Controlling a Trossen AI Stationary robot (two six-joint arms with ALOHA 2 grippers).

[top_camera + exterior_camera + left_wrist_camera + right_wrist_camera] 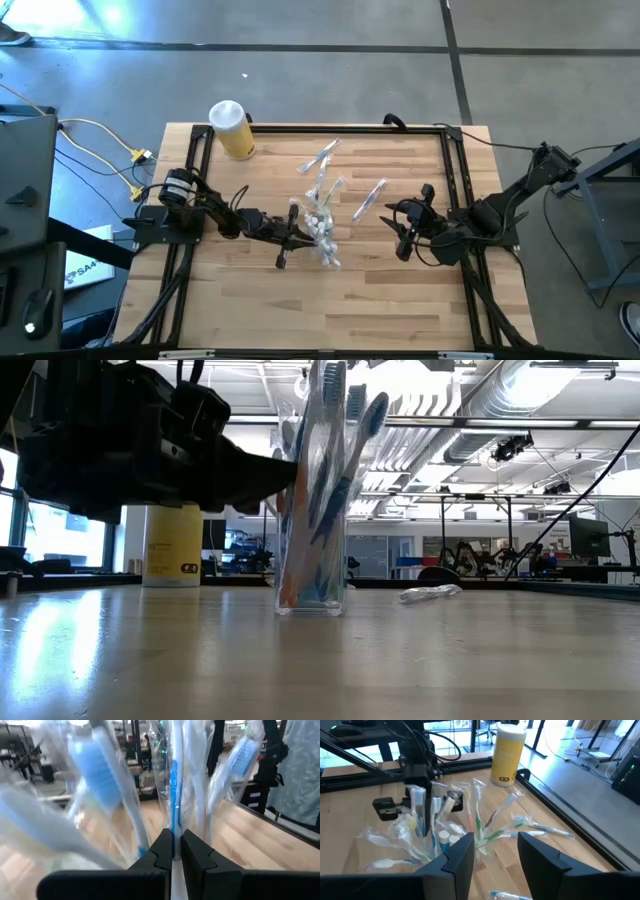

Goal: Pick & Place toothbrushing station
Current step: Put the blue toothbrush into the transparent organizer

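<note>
The small clear cup (312,575) stands upright on its base on the wooden table, holding several wrapped toothbrushes (340,450) and white-capped tubes (449,836). My left gripper (176,845) reaches level from the table's left and is shut on one wrapped toothbrush standing in the cup. My right gripper (495,855) hovers open above the table, right of the cup (322,232), with nothing between its fingers. More wrapped toothbrushes (320,158) (370,198) lie flat on the table behind the cup. My left gripper pinches a wrapped blue-handled toothbrush (173,822) between its two fingers, above the cup's rim. The fingers come level from the table's left, across the brush. The brush stands roughly upright, its lower end in the cup; whether the fingers also touch the cup I cannot tell.
A yellow bottle with a white cap (232,130) stands at the table's far left corner. A black frame rail (320,128) runs along the table's edges. Bare wood (320,310) lies in front of the cup.
</note>
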